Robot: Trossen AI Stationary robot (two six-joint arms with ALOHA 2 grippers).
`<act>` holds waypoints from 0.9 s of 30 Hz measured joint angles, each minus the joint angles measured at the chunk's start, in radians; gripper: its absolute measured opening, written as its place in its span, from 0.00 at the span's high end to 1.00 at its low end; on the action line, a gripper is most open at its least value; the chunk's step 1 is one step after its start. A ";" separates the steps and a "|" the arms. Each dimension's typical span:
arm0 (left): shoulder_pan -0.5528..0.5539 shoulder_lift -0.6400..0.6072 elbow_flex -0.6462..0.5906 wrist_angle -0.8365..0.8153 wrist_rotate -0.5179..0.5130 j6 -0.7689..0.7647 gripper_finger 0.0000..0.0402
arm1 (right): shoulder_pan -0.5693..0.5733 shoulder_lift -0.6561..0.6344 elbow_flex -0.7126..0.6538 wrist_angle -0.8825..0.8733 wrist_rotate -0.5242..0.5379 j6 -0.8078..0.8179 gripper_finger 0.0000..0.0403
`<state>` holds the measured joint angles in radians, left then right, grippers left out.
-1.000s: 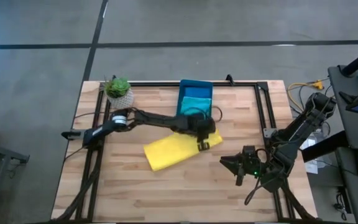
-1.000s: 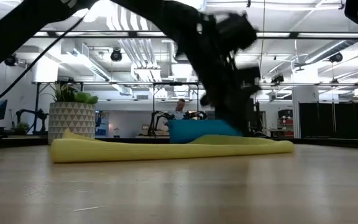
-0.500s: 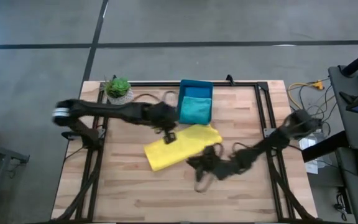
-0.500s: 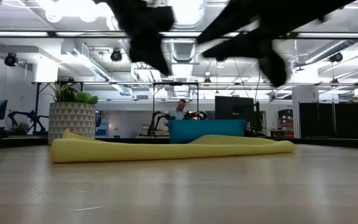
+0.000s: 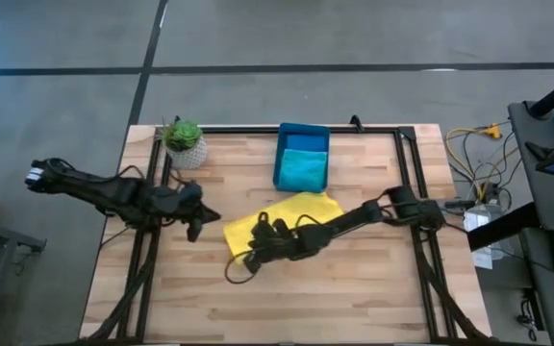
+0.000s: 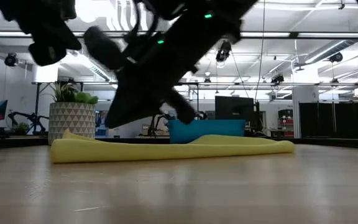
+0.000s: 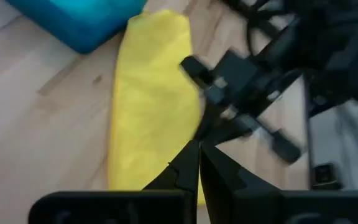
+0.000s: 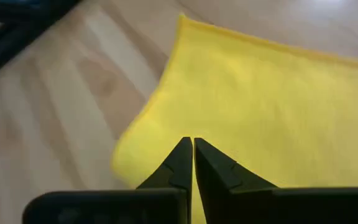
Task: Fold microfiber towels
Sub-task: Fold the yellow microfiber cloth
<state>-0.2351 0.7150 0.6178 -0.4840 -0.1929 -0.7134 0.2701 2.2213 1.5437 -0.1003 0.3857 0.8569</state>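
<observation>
A yellow microfiber towel [image 5: 291,219] lies folded and flat in the middle of the table, also seen in the low view [image 6: 166,149]. A teal towel [image 5: 303,171] lies inside the blue bin [image 5: 280,159] at the far side. My right gripper [image 8: 192,149] is shut and hangs over the yellow towel's near left corner [image 5: 255,252], above the cloth in the low view. My left gripper [image 7: 199,148] is shut on nothing and stands near the table's left edge [image 5: 198,221], apart from the towel.
A potted plant [image 5: 184,141] stands at the far left corner. A black metal frame [image 5: 407,168] runs along the table's edges. Bare wood lies along the near side of the table [image 5: 287,308].
My left gripper has drawn back from the yellow towel's far right end toward the table's left edge, rising and rolling. My right gripper has swung from the table's right edge across to the towel's near left corner and come down. The towel has stayed where it lay.
</observation>
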 joint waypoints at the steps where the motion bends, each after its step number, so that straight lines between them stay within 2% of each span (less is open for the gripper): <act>1: -0.017 -0.034 -0.025 0.023 -0.015 -0.020 1.00 | -0.003 0.023 0.040 -0.025 -0.001 -0.008 0.97; 4: -0.053 -0.095 -0.092 0.055 -0.043 -0.064 1.00 | -0.008 0.088 0.136 -0.056 -0.010 -0.047 0.97; 7: -0.067 -0.117 -0.132 0.108 -0.053 -0.068 1.00 | -0.014 0.158 0.234 -0.080 -0.077 -0.064 0.97; 15: -0.075 -0.041 -0.143 0.194 -0.023 -0.064 1.00 | 0.000 0.298 0.477 -0.315 -0.221 -0.067 0.97; 21: -0.081 0.053 -0.143 0.294 0.037 -0.016 1.00 | 0.078 0.306 0.536 -0.431 -0.417 -0.107 0.97; 27: -0.089 0.153 -0.141 0.356 0.087 0.006 1.00 | 0.171 0.288 0.577 -0.708 -0.513 -0.125 0.97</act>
<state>-0.3241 0.8682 0.4767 -0.1282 -0.1055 -0.7073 0.4406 2.5097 2.1208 -0.8082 -0.1275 0.7323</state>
